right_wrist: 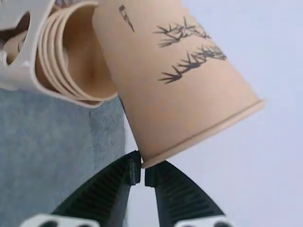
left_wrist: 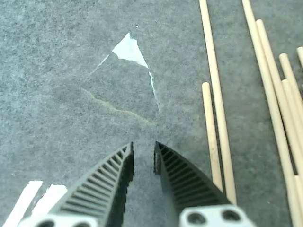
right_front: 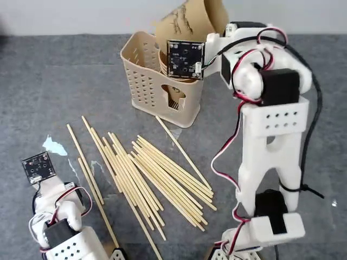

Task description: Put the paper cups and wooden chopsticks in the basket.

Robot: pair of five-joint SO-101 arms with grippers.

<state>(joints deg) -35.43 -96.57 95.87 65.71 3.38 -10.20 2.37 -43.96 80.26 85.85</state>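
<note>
We see the right pincer [right_wrist: 142, 172] closed tight on the rolled lip of a paper cup [right_wrist: 175, 80], with only that thin rim between its tips. The cup hangs tilted just above the basket [right_front: 157, 86], mouth up and base aimed at the stack of cups [right_wrist: 66, 61] already nested inside the basket. We judge that the lip is gripped so the cup's body stays free to slide down into the stack, and that the tilt matches the lean of the stack.

The cup is pale tan, with dark brush-like sprigs drawn on its side. The basket is beige plastic, with rows of small holes in its walls.

The chopsticks [right_front: 157, 179] are long, thin sticks of plain light wood. They lie fanned in a loose pile on the bench [right_front: 65, 81] in front of the basket, with one stick near the basket's foot. We judge the cups to be nearly dealt with and the chopsticks not yet begun.

The left pincer [left_wrist: 143, 149] hovers low over the bench, well apart from the basket, just beside the pile's left edge. Its jaws stand a narrow gap apart and hold nothing, likely parked there ready for the sticks.
</note>
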